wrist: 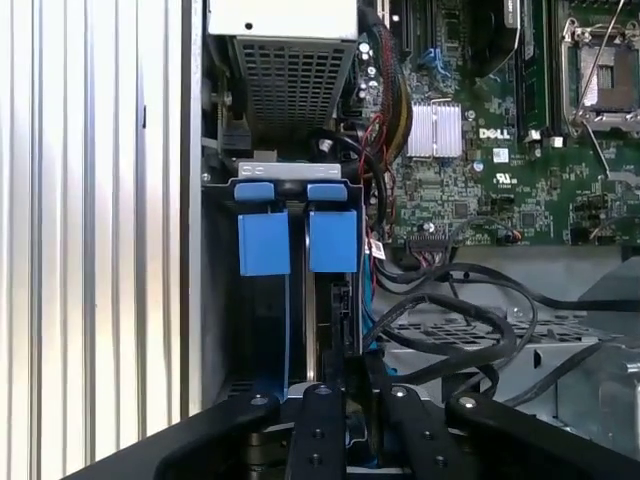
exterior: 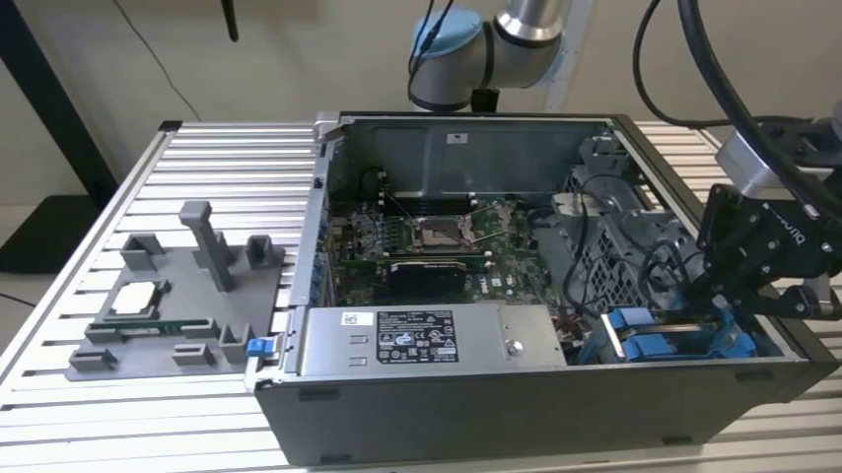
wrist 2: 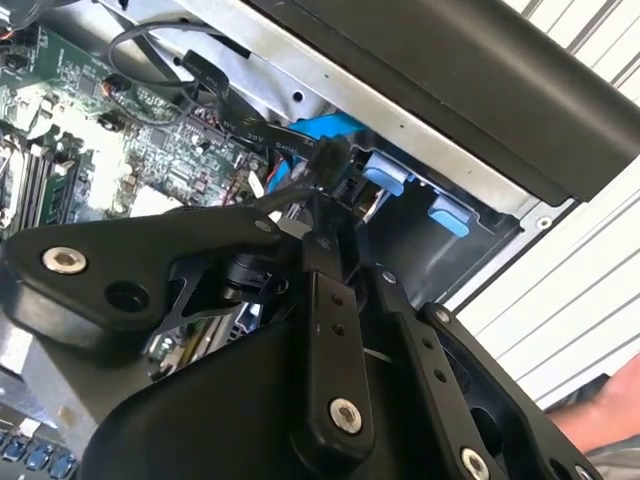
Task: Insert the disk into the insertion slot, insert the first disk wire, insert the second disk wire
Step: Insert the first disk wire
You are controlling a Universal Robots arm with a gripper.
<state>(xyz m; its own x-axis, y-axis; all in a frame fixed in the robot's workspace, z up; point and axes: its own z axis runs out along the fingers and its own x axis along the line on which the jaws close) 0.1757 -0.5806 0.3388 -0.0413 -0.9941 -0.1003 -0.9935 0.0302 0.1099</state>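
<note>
My gripper (exterior: 693, 299) hangs over the front right corner of the open computer case (exterior: 526, 394), just above the blue carrier frames (exterior: 658, 345). In both wrist views its fingers (wrist: 322, 420) stand close together, shut on the black connector (wrist 2: 330, 160) of a flat black disk wire (wrist 2: 250, 125). The connector sits at the edge of the disk (wrist: 335, 310), which stands on edge in the insertion slot (wrist: 262, 330) behind two blue tabs (wrist: 332, 240). The disk's label is hidden.
A silver power-supply box (exterior: 428, 340) lies along the case's near wall. The motherboard (exterior: 421, 246) covers the left and middle of the case floor. Loose black cables (wrist: 450, 310) run over a perforated metal cage (exterior: 632, 246) beside the slot. A grey parts fixture (exterior: 172, 305) stands on the slatted table at the exterior view's left.
</note>
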